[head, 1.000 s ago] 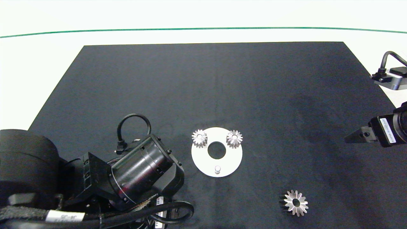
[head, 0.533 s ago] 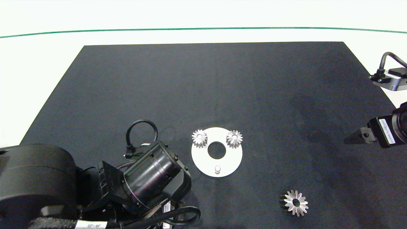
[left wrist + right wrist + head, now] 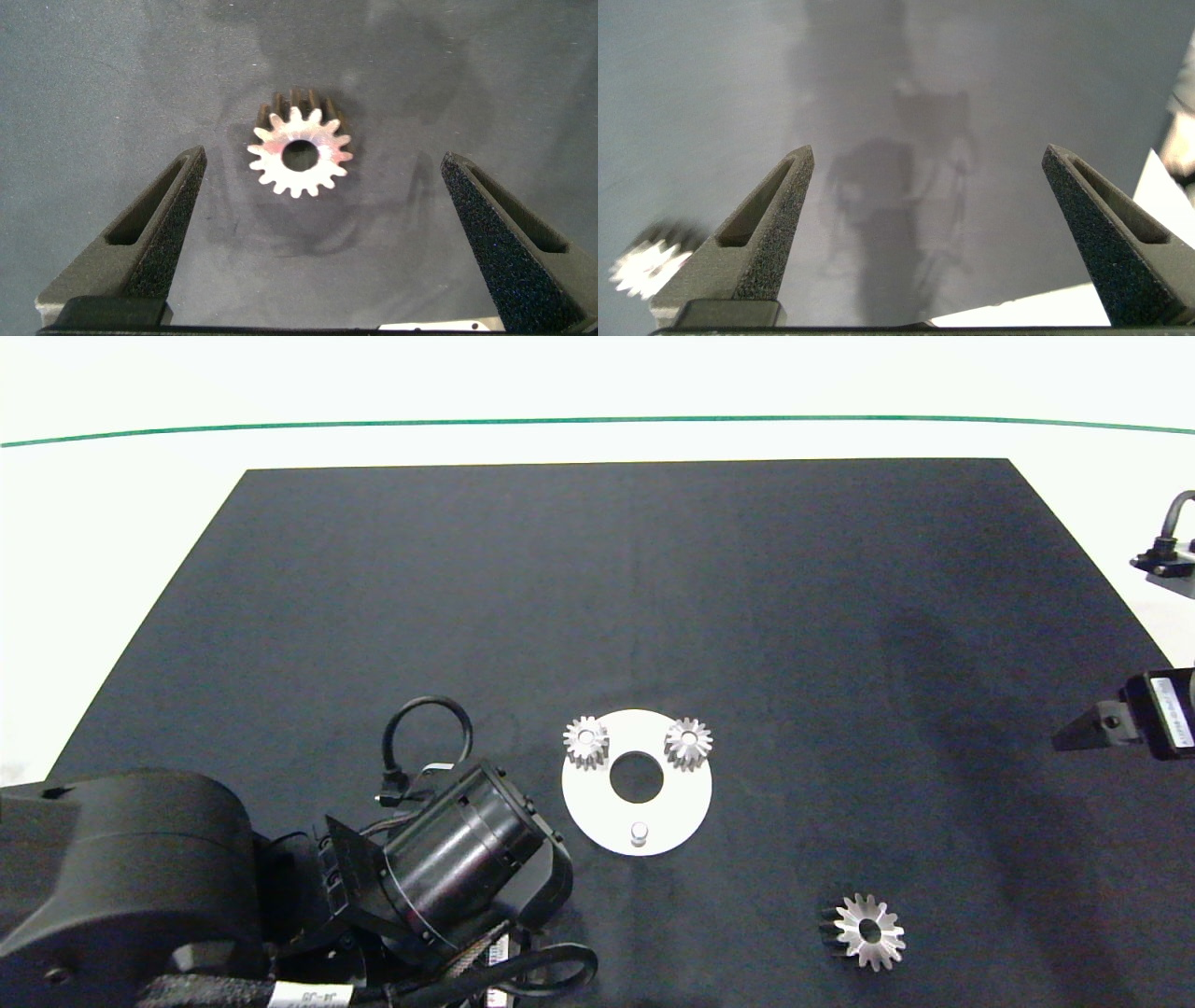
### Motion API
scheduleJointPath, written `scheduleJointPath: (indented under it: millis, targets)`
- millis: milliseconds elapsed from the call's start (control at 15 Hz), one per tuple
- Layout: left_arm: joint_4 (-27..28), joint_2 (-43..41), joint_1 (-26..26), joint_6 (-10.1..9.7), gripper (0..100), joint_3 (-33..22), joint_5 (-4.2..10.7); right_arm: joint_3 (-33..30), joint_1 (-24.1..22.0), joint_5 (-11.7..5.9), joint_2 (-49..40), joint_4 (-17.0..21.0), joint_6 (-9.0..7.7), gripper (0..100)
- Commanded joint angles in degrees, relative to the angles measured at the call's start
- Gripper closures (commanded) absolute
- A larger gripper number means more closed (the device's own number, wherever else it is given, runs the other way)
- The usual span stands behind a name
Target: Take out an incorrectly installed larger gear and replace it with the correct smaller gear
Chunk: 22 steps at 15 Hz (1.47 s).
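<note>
While the left arm (image 3: 280,896) is crowding the near-left corner of the mat (image 3: 597,579), its wrist camera is looking straight down at a small gear (image 3: 299,154) lying flat on the cloth, blunt-toothed, bore facing up. The left gripper (image 3: 322,243) is hanging above it with fingers (image 3: 163,233) spread wide and nothing between them; the gear is sitting in the gap, nearer the left finger than the right (the head view is hiding both gear and fingers under the arm). To do this pickup well, the gripper probably wants centring over the bore first, then lowering until the pads are level with the teeth, then closing slowly so the gear is not tipping or skating off.

Near right, the large gear (image 3: 868,931) is lying alone on the mat, pointed teeth flaring, well apart from everything, so the removal looks done.

Further in, at the middle, the white disc (image 3: 597,812) is carrying two small gears on its far side, one left (image 3: 586,742) and one right (image 3: 688,743), with a bare peg (image 3: 639,832) on its near edge. That peg is where the picked gear should go.

Far right, the right gripper (image 3: 1074,737) is idling near the mat's edge, its fingers (image 3: 761,233) parted and empty.
</note>
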Motion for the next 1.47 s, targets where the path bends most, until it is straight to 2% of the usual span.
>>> scheduleJointPath:
  millis: [67,800,1467]
  targets:
    - [0.18,0.69,0.08,-0.27,0,0.11,0.18,0.13,7.26,-0.09,0.07,0.26,0.01,0]
    - [-0.97,1.66,0.16,-0.36,1,0.37,0.18,0.13,7.35,-0.09,0.07,0.26,0.10,0]
    - [-1.05,1.83,0.08,-0.36,22,0.37,0.18,0.22,7.44,0.17,0.16,0.26,0.10,0]
